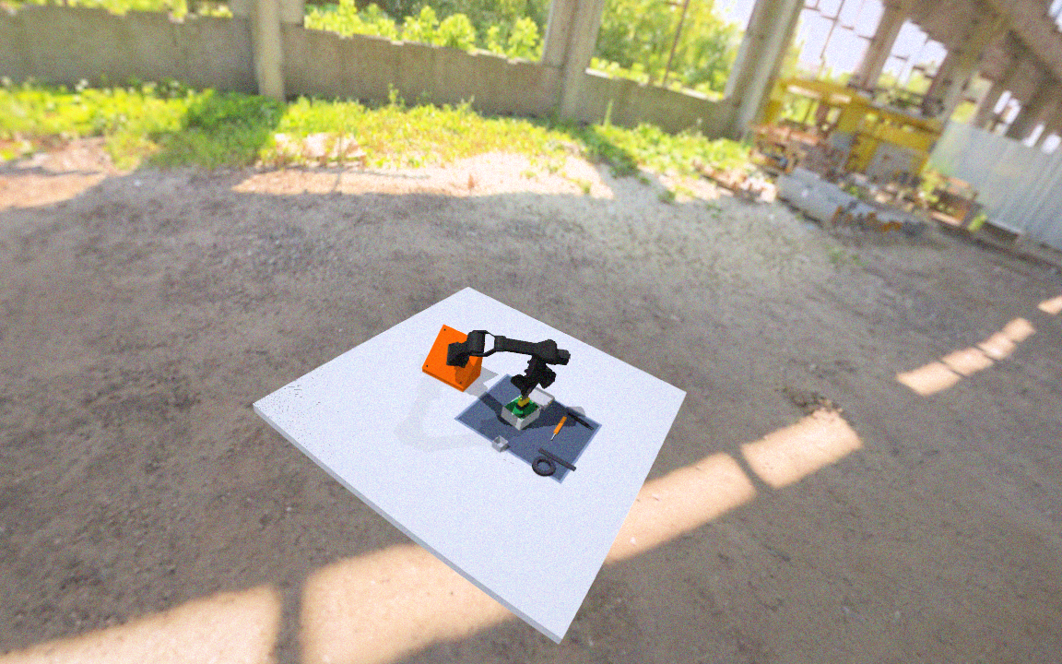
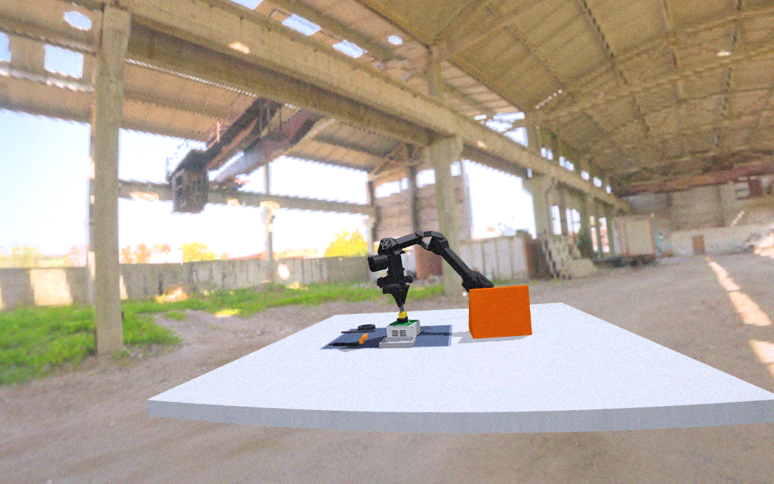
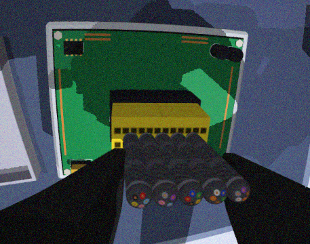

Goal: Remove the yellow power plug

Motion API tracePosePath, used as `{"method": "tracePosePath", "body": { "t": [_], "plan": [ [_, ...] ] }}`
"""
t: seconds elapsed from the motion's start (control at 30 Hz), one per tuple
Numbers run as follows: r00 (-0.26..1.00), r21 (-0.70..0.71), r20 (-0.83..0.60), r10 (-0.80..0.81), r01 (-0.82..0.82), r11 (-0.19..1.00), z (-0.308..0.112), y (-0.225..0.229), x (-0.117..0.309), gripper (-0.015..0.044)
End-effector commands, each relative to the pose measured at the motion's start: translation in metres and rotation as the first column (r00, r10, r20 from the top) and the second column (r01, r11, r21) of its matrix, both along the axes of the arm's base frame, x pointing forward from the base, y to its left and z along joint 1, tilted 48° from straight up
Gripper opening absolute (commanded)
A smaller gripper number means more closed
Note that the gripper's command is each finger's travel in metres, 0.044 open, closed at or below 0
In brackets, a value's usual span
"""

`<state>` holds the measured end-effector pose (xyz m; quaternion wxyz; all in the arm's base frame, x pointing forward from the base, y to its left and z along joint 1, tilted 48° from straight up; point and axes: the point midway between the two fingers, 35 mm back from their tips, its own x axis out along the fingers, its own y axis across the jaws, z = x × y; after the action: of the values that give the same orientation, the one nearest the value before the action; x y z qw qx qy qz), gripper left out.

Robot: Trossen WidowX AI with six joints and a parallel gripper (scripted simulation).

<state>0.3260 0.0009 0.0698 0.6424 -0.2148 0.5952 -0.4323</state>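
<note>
Gripper (image 1: 523,396) (image 2: 402,310) (image 3: 173,163) closed on plug (image 1: 523,402) (image 2: 402,315) (image 3: 159,116), plug between fingers

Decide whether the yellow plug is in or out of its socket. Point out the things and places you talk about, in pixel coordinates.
In, at least partly: the yellow plug (image 1: 523,402) (image 2: 402,315) (image 3: 158,116) meets the black socket (image 2: 402,320) (image 3: 148,96); how deep is unclear.
</note>
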Motion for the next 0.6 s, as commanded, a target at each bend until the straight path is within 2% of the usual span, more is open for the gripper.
{"method": "tracePosePath", "body": {
  "t": [0.0, 0.3, 0.43, 0.57],
  "plan": [
    [0.999, 0.048, 0.015, 0.047, -0.047, 0.998, 0.008, 0.011, 0.000, 0.0000],
    [0.994, 0.244, 0.070, 0.081, -0.096, 0.965, 0.023, 0.002, -0.005, 0.0000],
    [0.995, 0.221, 0.063, 0.077, -0.089, 0.971, 0.022, 0.004, -0.004, 0.0000],
    [0.998, 0.120, 0.034, 0.060, -0.064, 0.991, 0.016, 0.010, -0.002, 0.0000]
  ]
}}
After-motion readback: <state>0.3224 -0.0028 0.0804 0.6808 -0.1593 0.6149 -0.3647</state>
